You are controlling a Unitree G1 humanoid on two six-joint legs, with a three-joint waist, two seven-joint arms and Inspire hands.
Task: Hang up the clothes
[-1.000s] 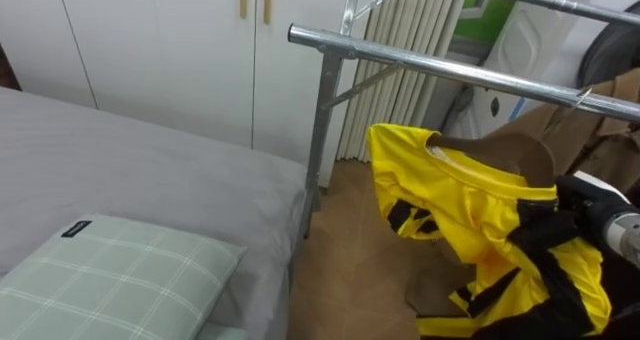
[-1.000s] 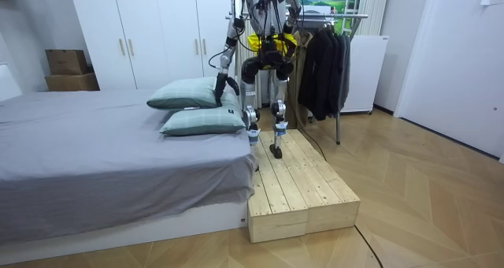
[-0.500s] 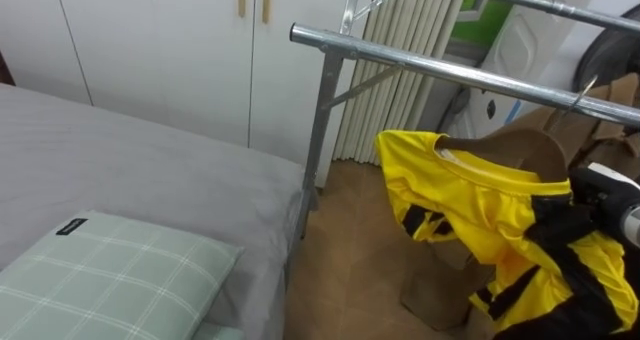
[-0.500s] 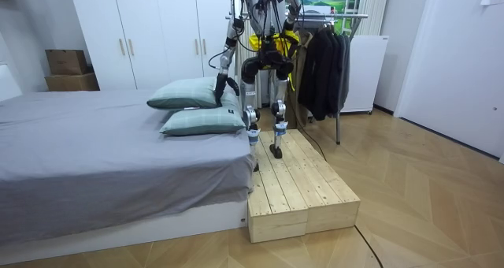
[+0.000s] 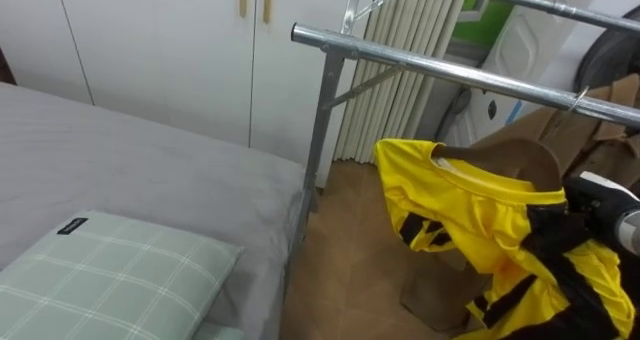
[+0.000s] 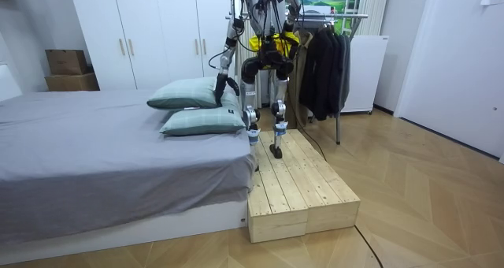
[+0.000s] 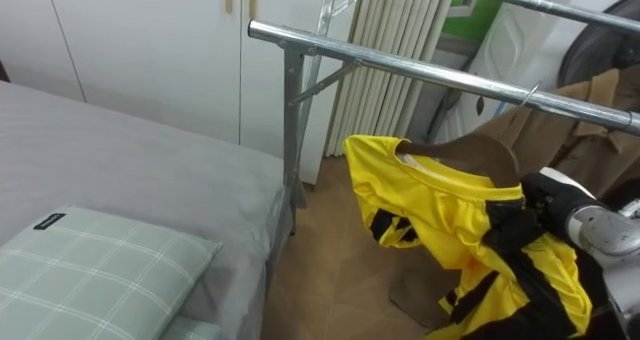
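Bedroom with white wardrobes (image 5: 150, 40) behind a grey bed (image 5: 150, 170) | right hand (image 7: 548, 198): fingers curled into the yellow jersey (image 7: 440, 215), holding it | jersey hangs just below the metal rail (image 7: 400, 68), before a brown garment (image 7: 480, 155) | left hand (image 6: 223, 85): low beside the pillows (image 6: 201, 120), fingers open | robot stands on wooden platform (image 6: 303, 193) at the bed's edge.

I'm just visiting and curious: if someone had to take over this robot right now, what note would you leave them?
Right hand: shut on the yellow shirt, held just below the rail, beside a brown coat that hangs there.
Left hand: down by the pillows, idle.
Done: shirt is up at the rack.
Left: get it onto the rail, then let go.
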